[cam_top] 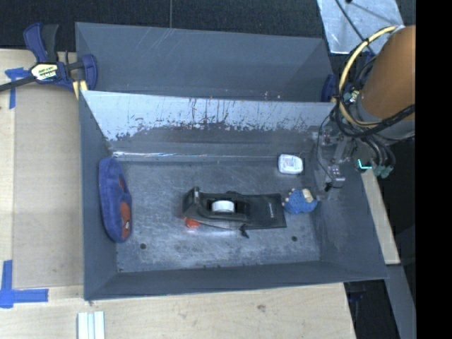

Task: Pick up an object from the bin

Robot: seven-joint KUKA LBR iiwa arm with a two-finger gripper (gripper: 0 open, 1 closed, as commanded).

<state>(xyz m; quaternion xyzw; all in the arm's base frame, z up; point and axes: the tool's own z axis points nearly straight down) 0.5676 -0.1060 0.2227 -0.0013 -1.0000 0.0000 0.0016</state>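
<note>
the claw (331,180) hangs at the bin's (212,256) right side, near a small blue lump (300,203); clenched or released, i can't tell.

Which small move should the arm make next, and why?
Probably ease the gripper a little toward the view's lower left, over the small blue crumpled lump. The gripper hangs by the right wall of the grey metal bin, and that lump lies close beside it, looking easier to grasp than the wide black tape dispenser.
</note>
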